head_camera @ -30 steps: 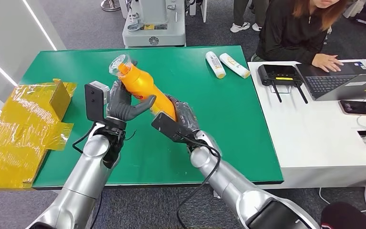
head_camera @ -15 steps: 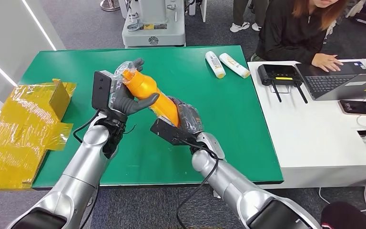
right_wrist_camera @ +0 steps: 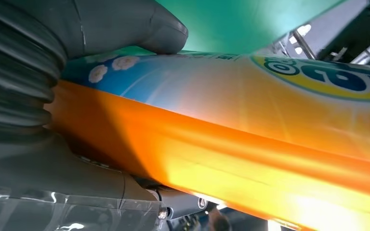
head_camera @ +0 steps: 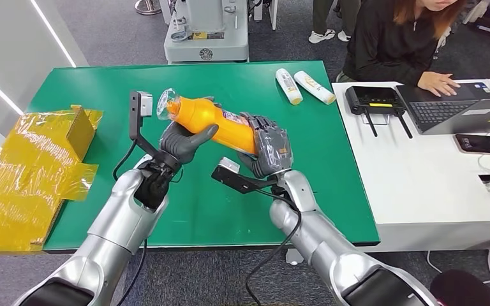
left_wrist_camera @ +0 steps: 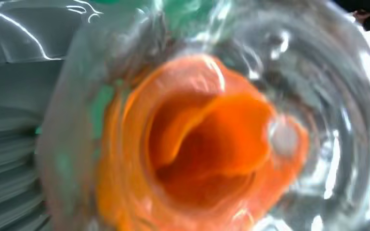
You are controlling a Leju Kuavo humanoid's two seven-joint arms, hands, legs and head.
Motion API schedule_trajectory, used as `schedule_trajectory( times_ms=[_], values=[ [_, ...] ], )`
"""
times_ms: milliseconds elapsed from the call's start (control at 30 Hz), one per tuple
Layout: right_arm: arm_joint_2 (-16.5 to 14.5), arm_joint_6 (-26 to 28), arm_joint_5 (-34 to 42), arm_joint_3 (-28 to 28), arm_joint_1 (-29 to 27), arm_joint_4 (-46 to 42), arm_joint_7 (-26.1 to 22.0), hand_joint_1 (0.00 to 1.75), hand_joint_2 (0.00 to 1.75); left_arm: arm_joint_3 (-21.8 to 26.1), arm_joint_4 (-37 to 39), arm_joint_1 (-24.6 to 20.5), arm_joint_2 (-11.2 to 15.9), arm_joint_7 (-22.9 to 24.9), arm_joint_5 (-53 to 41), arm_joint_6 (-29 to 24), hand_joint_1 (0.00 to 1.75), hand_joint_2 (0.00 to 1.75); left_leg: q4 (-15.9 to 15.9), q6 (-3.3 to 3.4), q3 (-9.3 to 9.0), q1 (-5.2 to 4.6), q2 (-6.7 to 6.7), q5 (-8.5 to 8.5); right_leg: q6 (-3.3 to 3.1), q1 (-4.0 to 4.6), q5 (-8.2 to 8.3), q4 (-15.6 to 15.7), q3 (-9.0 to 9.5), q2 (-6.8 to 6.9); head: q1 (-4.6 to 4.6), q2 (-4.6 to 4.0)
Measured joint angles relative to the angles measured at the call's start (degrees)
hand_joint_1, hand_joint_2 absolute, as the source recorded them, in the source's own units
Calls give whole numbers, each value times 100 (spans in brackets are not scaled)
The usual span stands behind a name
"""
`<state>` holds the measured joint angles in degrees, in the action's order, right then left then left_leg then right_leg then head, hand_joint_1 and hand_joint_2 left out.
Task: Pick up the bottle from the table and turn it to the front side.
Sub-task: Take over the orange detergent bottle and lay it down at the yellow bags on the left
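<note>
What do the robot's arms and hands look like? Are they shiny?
Yes. Both arms are smooth shiny silver tubes with dark joints. The left hand and right hand are dark grey with thick fingers, partly wrapped in clear plastic. Each wrist carries a black camera bracket, and black cables loop down along the forearms. Behind the hand sits a grey ribbed cover.

Two white tubes (head_camera: 305, 86) lie side by side, upper middle, on green bench (head_camera: 319, 159). Yellow wrapped box (head_camera: 29, 169) at left edge. White bench (head_camera: 434, 191) at right: router (head_camera: 375, 100), laptop (head_camera: 462, 108), phone (head_camera: 483, 144); person (head_camera: 399, 38) typing.
</note>
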<state>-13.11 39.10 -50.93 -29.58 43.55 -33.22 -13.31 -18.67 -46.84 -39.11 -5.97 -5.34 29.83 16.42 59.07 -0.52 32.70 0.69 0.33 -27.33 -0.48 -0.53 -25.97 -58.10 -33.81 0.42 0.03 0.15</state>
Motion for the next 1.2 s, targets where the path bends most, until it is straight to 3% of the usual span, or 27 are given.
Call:
schedule_trajectory(
  times_ms=[200, 233, 300, 333, 367, 433, 500, 533, 567, 600, 667, 1000, 1133, 1200],
  values=[
    [-3, -1, -275, 307, -107, -177, -77, 175, 175, 2, 13, 13, -10, 37, 522, 93, 146, 175, 0, 0, 0, -1, 1, 0, 0, 0, 0, -1, 0, -1, 0, 0],
    [-7, -1, -276, 320, -109, -184, -88, 175, 175, 5, 15, 29, -23, -22, 600, 96, 111, 175, 0, 0, 0, -1, 1, 0, 0, 0, 0, -1, 0, -1, -1, 0],
    [-18, -2, -388, 358, -115, -201, -85, 175, 175, 11, 17, 73, -56, -185, 701, 47, 112, 175, 1, 0, 0, -1, 1, 0, 0, 0, 0, 0, 0, -1, 0, -1],
    [-28, -2, -487, 392, -121, -211, -76, 175, 175, 13, 16, 94, -84, -297, 686, -48, 123, 175, 2, 0, 1, -1, -1, 0, 0, 0, 0, 0, 0, 1, 0, 0],
    [-44, -2, -585, 435, -129, -215, -73, 175, 175, 13, 10, 115, -123, -443, 635, -188, 154, 175, 2, 0, 3, -1, -3, 0, 0, 0, 0, 0, 0, 3, 0, 0],
    [-90, -2, -660, 526, -137, -208, -102, 175, 175, 11, -17, 149, -219, -735, 477, -506, 92, 175, 2, 0, 6, -2, -5, 0, 0, 0, 0, 0, 0, 5, 0, -1],
    [-140, -2, -587, 591, -135, -168, -152, 175, 175, 9, -65, 170, -295, -929, 283, -764, 62, 175, 3, 0, 7, -2, -3, 0, 1, 0, 1, 0, 0, 4, -1, 0],
    [-167, -5, -527, 609, -130, -139, -171, 175, 175, 7, -91, 179, -325, -996, 167, -890, 69, 175, 3, 0, 7, -2, -3, 0, 1, 0, 1, 0, 0, 4, 0, 0],
    [-197, -19, -453, 620, -124, -104, -185, 175, 175, 5, -119, 187, -352, -1055, 44, -1006, 64, 175, 3, 0, 7, -2, -3, 0, 1, 0, 1, 0, 0, 4, -1, 0],
    [-229, -40, -381, 625, -117, -70, -195, 175, 175, 4, -143, 192, -372, -1102, -75, -1104, 34, 175, 3, 0, 7, -1, -3, 0, 1, 0, 1, 0, 0, 4, -1, 0],
    [-296, -87, -255, 631, -105, -7, -214, 175, 175, 4, -180, 197, -402, -1167, -250, -1233, 0, 175, 3, 0, 7, -1, -3, 0, 1, 0, 1, 0, -1, 4, -1, 0],
    [-497, -210, 188, 636, -121, 173, -294, 175, 175, 4, -235, 212, -443, -1368, -743, -1538, 0, 175, 2, 0, 7, -1, -3, 0, 1, 0, 0, -2, -2, 4, -1, 0],
    [-518, -219, 216, 636, -126, 213, -303, 175, 175, 4, -243, 221, -443, -1385, -775, -1585, 39, 175, 3, 0, 8, -1, -3, 0, 1, 0, 1, -1, -2, 4, -1, 0],
    [-534, -245, 285, 636, -127, 233, -312, 175, 175, 4, -252, 228, -444, -1411, -812, -1632, 44, 175, 3, 0, 8, -2, -3, 0, 1, 0, 1, -1, -2, 4, -1, 0]
  ],
)
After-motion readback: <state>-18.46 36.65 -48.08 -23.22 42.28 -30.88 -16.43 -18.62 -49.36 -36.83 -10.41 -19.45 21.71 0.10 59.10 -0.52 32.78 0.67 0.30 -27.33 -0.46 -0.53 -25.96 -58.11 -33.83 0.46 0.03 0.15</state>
